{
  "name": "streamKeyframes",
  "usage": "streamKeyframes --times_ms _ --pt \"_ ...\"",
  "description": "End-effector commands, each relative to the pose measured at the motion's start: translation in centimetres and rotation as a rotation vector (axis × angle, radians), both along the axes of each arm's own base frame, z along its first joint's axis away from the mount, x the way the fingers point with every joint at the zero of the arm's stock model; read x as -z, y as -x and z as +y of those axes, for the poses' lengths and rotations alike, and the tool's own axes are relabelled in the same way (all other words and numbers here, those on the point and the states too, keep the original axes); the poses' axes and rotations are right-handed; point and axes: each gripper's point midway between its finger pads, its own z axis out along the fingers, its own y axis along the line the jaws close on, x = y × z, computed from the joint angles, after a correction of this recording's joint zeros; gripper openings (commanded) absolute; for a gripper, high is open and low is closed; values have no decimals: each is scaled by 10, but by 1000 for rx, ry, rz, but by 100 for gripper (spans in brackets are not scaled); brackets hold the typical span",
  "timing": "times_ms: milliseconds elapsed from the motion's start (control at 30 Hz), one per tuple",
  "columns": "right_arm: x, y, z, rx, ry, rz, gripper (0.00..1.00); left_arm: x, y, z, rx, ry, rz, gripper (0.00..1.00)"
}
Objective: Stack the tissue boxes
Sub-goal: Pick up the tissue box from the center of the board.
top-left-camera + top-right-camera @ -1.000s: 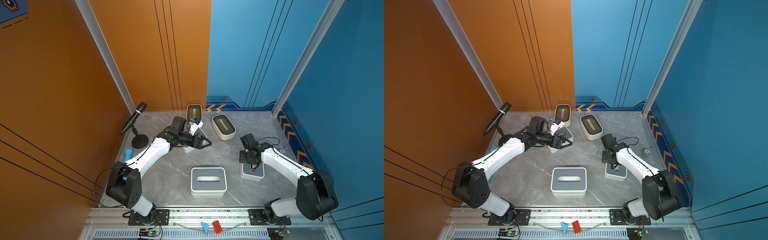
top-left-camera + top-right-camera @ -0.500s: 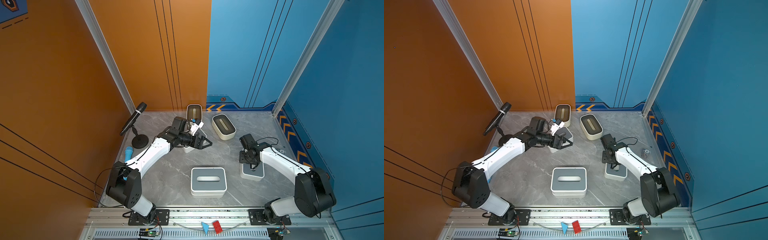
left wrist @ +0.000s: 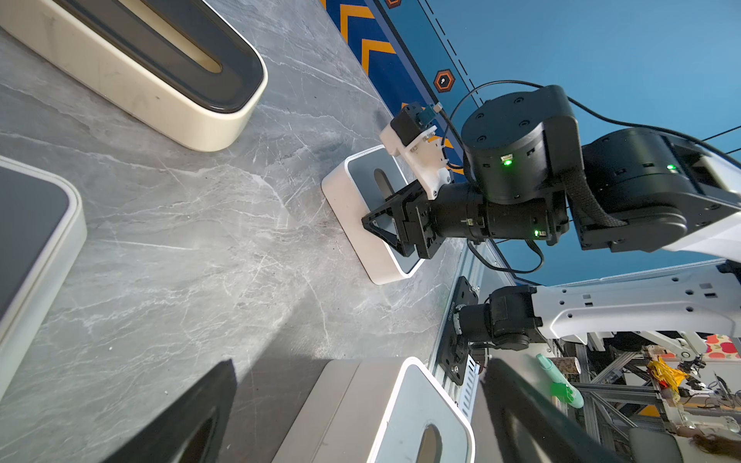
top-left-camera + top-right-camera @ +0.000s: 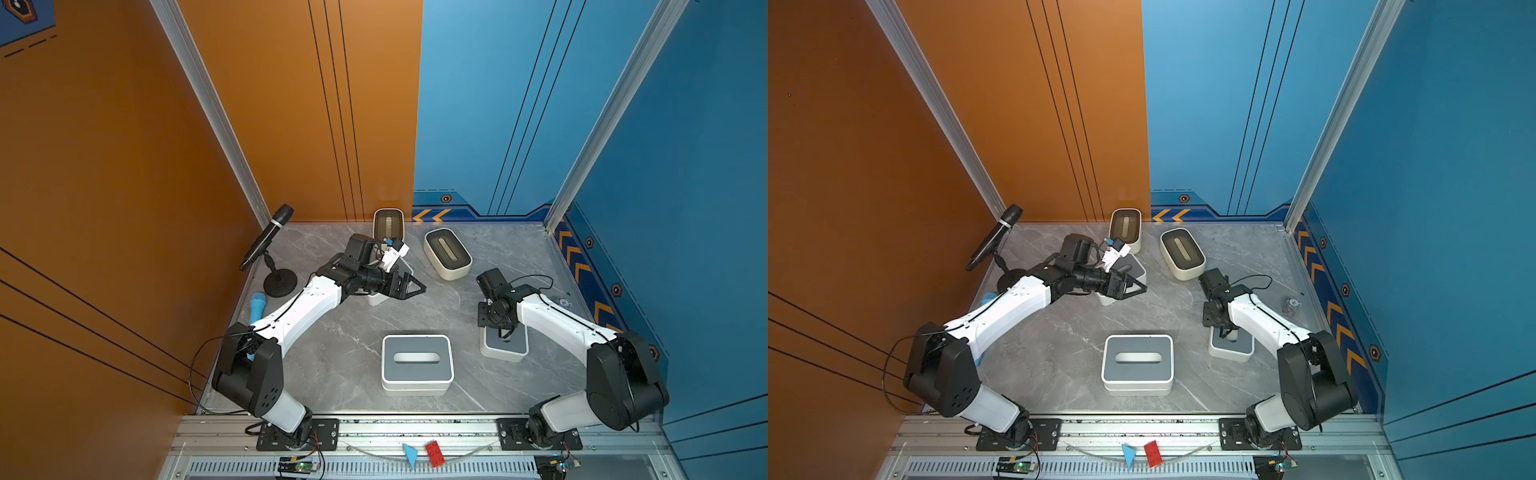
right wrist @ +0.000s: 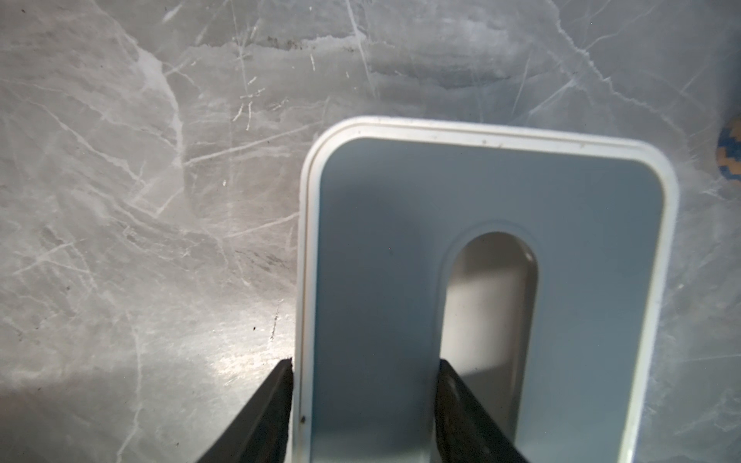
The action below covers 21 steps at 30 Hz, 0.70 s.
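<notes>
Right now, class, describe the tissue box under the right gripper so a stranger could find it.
On the grey marble table, look towards the blue side wall. The small grey-lidded box sits there, right of the larger grey-lidded box; it alone has the right gripper over it, one finger in its slot.

Light: bright, even, overhead in both top views.
Shadows: short, soft-edged on the bench [image 4: 353, 332].
Glare: pale sheen on the stone beside the right tool [image 5: 364, 362].
Focus: top views crisp; the wrist views blur their own near fingers, with the left tool [image 3: 361, 362] a dark smear.
Edges: wall lines splay outward in both top views.
</notes>
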Motion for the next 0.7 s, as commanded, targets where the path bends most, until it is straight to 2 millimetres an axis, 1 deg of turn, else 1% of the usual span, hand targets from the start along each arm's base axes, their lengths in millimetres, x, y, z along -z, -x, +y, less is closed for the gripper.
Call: streamKeyframes --times_ms 0,133,233,333,500,667 --pt "7 2 3 -2 -2 18 56 -4 8 -1 20 17 -1 98" --pt "7 2 5 -9 -7 13 50 -4 8 -2 22 17 -1 98" --pt "2 0 8 -24 -18 -3 47 -5 9 -2 24 20 -1 98" --pt "-7 -2 13 -54 -35 -32 43 -7 10 -3 27 26 7 98" --pt "-26 -7 23 -131 -59 -74 39 -12 10 -2 21 36 8 98" --pt "-44 -9 26 -185 -55 -92 37 -18 10 2 4 37 -11 98"
